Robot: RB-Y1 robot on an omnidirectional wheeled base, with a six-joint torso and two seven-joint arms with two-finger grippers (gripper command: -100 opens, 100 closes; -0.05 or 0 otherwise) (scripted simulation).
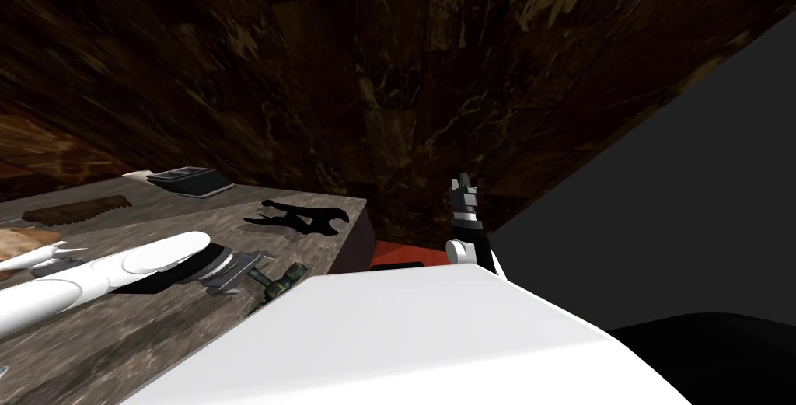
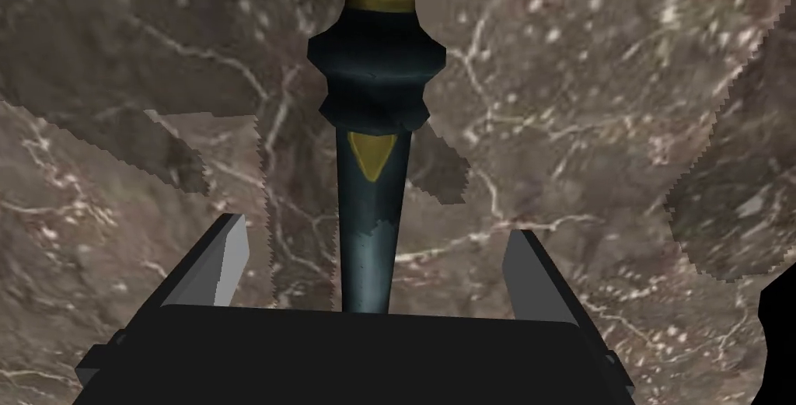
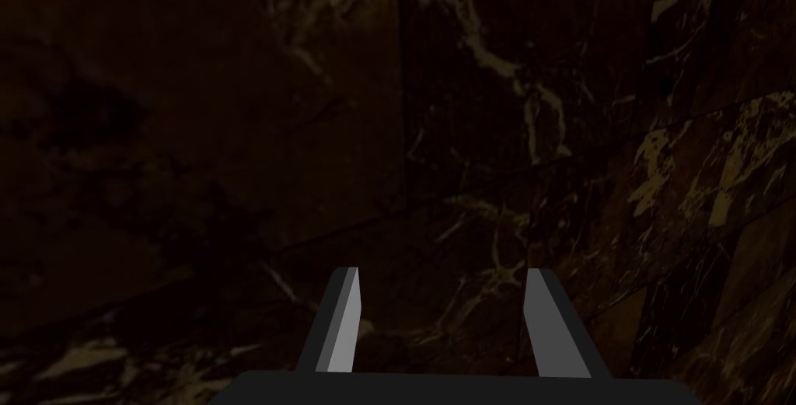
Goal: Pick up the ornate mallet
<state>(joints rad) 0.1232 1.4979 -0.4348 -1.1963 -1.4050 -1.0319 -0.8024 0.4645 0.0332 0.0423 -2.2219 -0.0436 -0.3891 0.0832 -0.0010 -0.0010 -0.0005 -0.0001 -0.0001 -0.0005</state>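
Currently: left gripper (image 2: 377,229) straddles the ornate mallet (image 2: 377,74).
Fingers spread wide, clear of the dark, gold-trimmed handle lying between them on the marbled table (image 2: 622,113); right gripper (image 3: 443,276) parted, empty, off the table.

A grey-brown marbled tabletop (image 1: 93,346) carries a scatter of tools. A dark mallet (image 2: 373,151) with gold trim lies flat on the stone near the edge closest to the robot, and black pliers (image 1: 299,218) rest near the tabletop's corner. Farther back lie a hand saw (image 1: 78,210) and a dark flat case (image 1: 190,180), both well apart from the mallet.
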